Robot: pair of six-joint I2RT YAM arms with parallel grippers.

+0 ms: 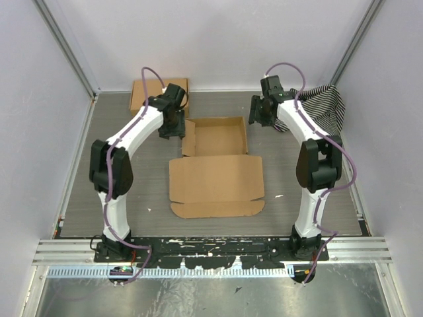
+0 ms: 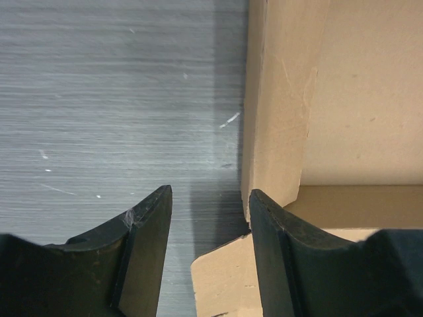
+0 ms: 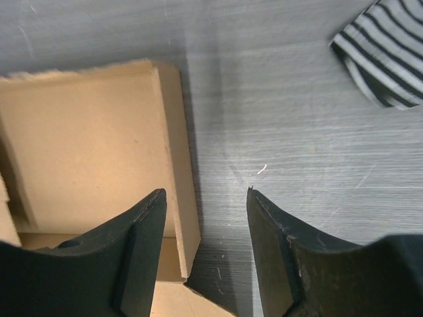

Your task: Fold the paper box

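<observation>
The brown paper box (image 1: 217,173) lies mid-table. Its far half is a shallow tray with side walls raised; its near half lies flat. My left gripper (image 1: 177,132) hangs at the tray's left wall. In the left wrist view that gripper (image 2: 210,198) is open; the left wall (image 2: 274,119) stands just beyond its right finger, and a flap corner (image 2: 225,277) lies below the gap. My right gripper (image 1: 258,121) is at the tray's right wall. It (image 3: 206,195) is open, and the right wall (image 3: 180,165) stands in the gap near its left finger, unclamped.
A second brown cardboard piece (image 1: 142,92) lies at the back left behind the left arm. A black-and-white striped cloth (image 1: 327,105) (image 3: 386,59) is bunched at the back right. White enclosure walls close in on three sides.
</observation>
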